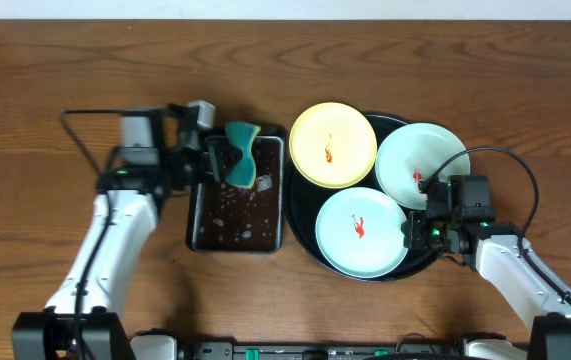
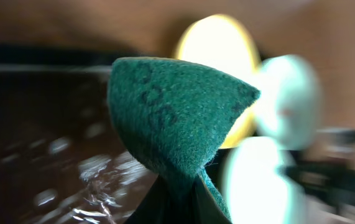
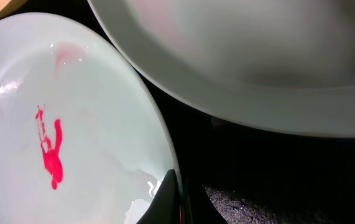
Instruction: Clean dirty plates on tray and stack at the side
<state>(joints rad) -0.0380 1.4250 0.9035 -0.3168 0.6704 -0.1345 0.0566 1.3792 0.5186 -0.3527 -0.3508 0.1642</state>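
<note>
The round black tray [image 1: 301, 222] holds three plates, each with a red smear: a pale yellow one [image 1: 332, 145] at the back left, a blue-white one [image 1: 422, 165] at the back right, and a blue-white one [image 1: 360, 232] at the front. My right gripper [image 1: 413, 232] is shut on the front plate's right rim; in the right wrist view its fingers [image 3: 180, 199] pinch that rim [image 3: 59, 124]. My left gripper [image 1: 227, 160] is shut on a green sponge [image 1: 242, 153], held above the rectangular tray; the sponge fills the middle of the left wrist view [image 2: 177, 106].
A rectangular black tray [image 1: 235, 225] with wet droplets lies just left of the round tray. Bare wooden table stretches to the left, back and right. Cables run from both arms.
</note>
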